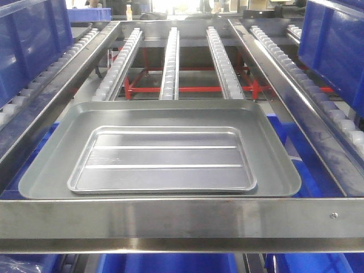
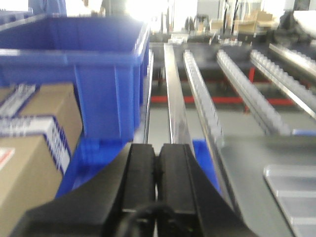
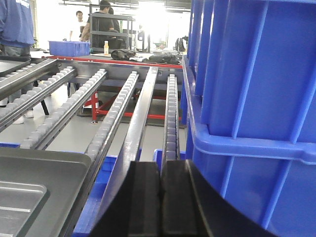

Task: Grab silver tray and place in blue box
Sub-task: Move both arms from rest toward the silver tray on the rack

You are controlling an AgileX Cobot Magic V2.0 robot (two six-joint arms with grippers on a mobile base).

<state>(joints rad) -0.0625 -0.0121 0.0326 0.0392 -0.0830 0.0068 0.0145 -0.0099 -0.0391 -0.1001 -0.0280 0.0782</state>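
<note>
L end effector (image 2: 157,182) & R end effector (image 3: 160,197): both clenched, pads pressed together, gripping nothing, bottom centre of wrist views. 2 trays mid-frame in front view: 1 silver tray (image 1: 162,159) lies inside 1 bigger grey tray (image 1: 57,159) on roller rack (image 1: 170,57). 2 crates: blue box (image 1: 31,40) upper left, 2nd blue box (image 1: 335,45) upper right.

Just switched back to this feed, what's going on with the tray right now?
Nothing is being held yet. The silver tray lies nested inside the larger grey tray at the front of the roller rack, untouched. Both grippers are shut and empty: the left gripper sits beside one blue box, the right gripper beside another blue box. Neither gripper shows in the front view, so the pick has not begun.
</note>
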